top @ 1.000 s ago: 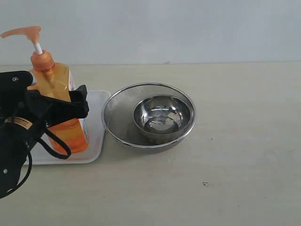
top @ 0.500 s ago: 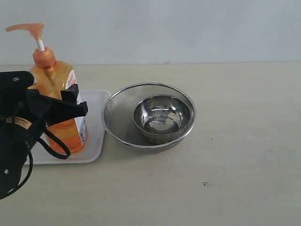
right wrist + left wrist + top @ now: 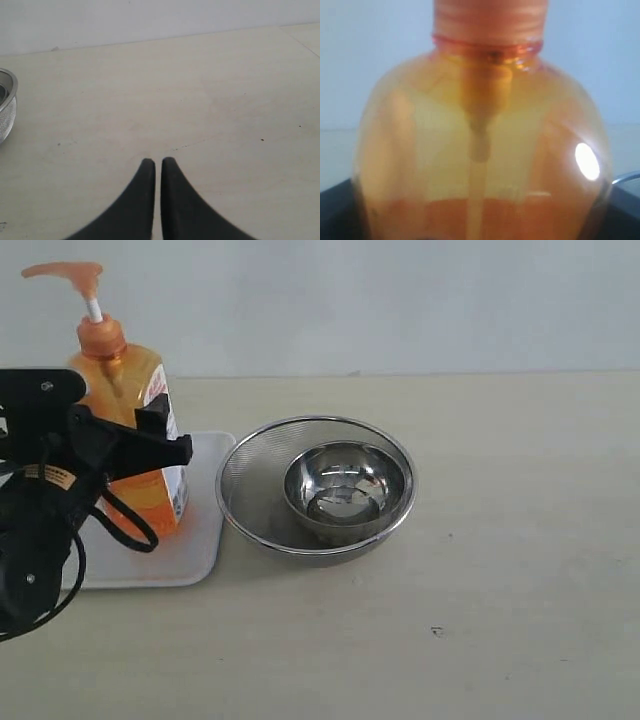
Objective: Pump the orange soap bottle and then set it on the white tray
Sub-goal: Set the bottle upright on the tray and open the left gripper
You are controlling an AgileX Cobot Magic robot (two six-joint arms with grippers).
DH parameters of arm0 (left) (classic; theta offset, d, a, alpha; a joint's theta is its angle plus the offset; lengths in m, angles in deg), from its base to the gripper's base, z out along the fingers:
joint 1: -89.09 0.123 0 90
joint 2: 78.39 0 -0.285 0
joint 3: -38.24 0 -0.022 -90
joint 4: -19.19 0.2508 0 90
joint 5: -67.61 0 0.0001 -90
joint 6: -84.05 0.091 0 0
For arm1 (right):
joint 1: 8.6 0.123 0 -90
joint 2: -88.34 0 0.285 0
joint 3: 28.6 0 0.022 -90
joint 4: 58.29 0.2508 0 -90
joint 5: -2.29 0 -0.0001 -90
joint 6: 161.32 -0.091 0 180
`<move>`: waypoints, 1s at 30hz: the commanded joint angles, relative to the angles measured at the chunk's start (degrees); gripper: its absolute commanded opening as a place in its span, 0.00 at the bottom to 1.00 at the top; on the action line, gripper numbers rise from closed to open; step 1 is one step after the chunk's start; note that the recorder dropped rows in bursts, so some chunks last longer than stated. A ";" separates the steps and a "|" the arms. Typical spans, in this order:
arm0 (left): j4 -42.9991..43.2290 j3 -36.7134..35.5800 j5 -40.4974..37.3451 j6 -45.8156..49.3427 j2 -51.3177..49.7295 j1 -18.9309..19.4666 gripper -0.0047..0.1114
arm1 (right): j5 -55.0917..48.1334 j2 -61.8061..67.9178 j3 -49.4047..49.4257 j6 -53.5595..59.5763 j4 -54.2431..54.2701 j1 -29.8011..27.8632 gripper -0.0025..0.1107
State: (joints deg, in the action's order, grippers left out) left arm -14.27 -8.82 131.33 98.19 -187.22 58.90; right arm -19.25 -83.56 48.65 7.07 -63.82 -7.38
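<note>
The pale table (image 3: 500, 590) fills most of the exterior view, running back to a plain light wall (image 3: 400, 300). The black left arm (image 3: 40, 540) sits at the near left, with a looped cable hanging in front of it. The strainer (image 3: 250, 490), a round steel mesh basin, stands near the middle of the table, its rim just beside the right edge of the tray (image 3: 205, 530). The tray lies flat at the left, and its near left part is hidden behind the arm. The bottle (image 3: 125, 390) stands upright over the far left part of the tray; the arm covers the foot of it, so I cannot tell whether the base rests on the tray or hangs just above it. A shiny steel bowl (image 3: 345, 485) sits inside the strainer, right of its middle. The left claw (image 3: 168, 437) is clamped on the bottle at mid-height, one finger on its left side and the other on its right. In the left wrist view the bottle (image 3: 480, 165) fills the frame, with its dip tube down the middle and dark finger edges at both lower corners. The right claw (image 3: 158, 167) shows only in its own wrist view, above bare table with the tips pressed together and nothing between them, and the strainer rim (image 3: 6, 107) at the frame's edge. The pump head (image 3: 65, 272) is raised on its white stem, spout pointing left. A white label (image 3: 175, 495) with red print wraps the bottle's right corner.
</note>
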 commanded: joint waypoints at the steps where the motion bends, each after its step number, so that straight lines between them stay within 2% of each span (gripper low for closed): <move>1: 0.08 1.70 6.25 0.84 0.67 2.98 0.08 | 0.35 -0.32 -0.03 -0.01 -0.40 -0.13 0.02; 9: 10.82 3.75 3.17 -6.91 0.67 9.72 0.08 | 0.63 -0.32 -0.03 -0.01 -0.40 -0.13 0.02; 21: 11.93 4.99 0.31 -6.59 0.42 9.96 0.08 | 0.63 -0.32 -0.03 -0.01 -0.40 -0.13 0.02; 30: 11.67 6.56 0.46 -6.43 -4.53 10.62 0.08 | 0.51 -0.32 -0.03 -0.01 -0.40 -0.13 0.02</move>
State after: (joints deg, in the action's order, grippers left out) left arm -3.13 -3.27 125.95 92.10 -191.43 69.37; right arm -19.25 -83.56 48.65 7.07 -63.82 -7.38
